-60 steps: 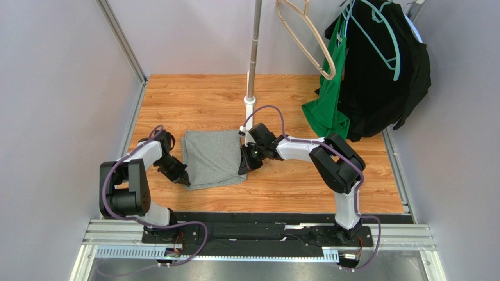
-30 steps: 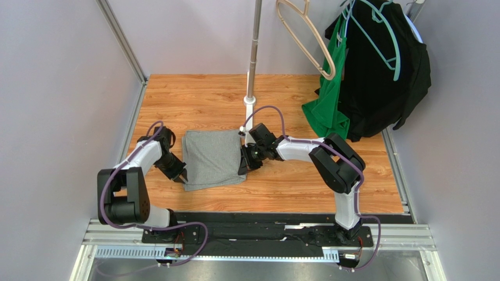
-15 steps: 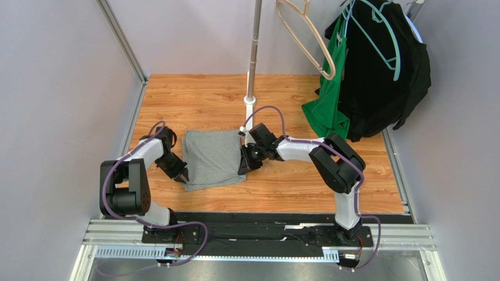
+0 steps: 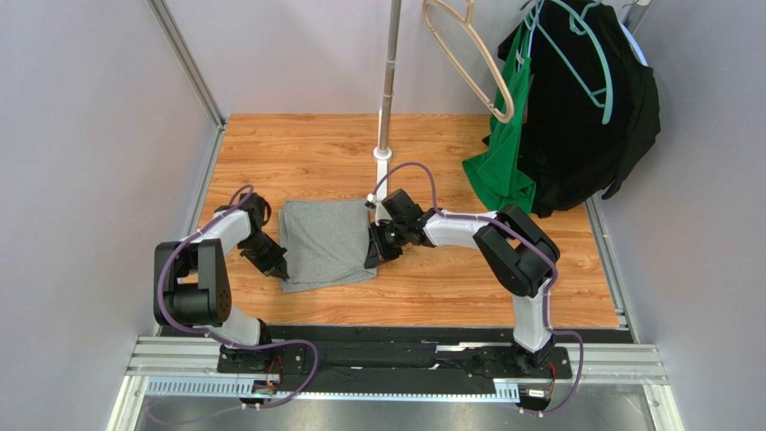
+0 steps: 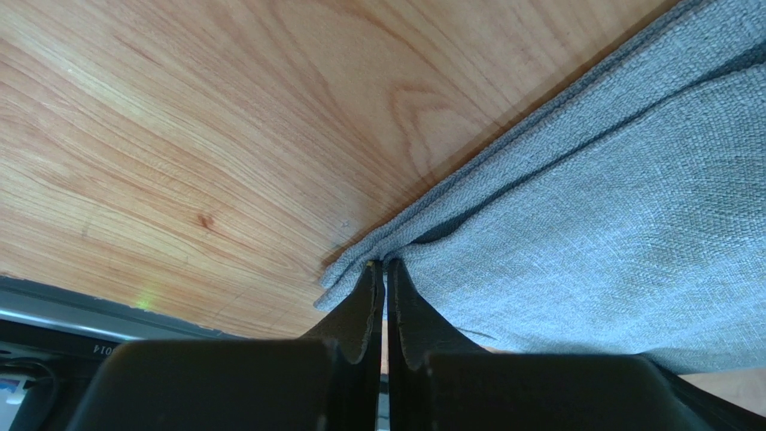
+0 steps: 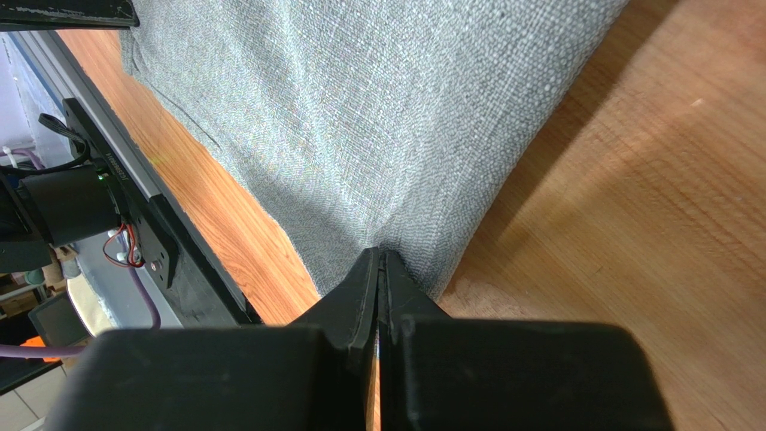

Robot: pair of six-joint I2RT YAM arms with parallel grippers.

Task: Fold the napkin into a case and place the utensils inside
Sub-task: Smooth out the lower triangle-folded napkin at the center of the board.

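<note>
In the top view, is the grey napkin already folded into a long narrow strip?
No, the napkin is a broad, nearly square patch, about as wide as it is long.

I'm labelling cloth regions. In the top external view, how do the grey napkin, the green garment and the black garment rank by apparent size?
1. black garment
2. napkin
3. green garment, counting only what shows

Both garments hang above the table, likely nearer the camera, so true sizes may differ.
</note>
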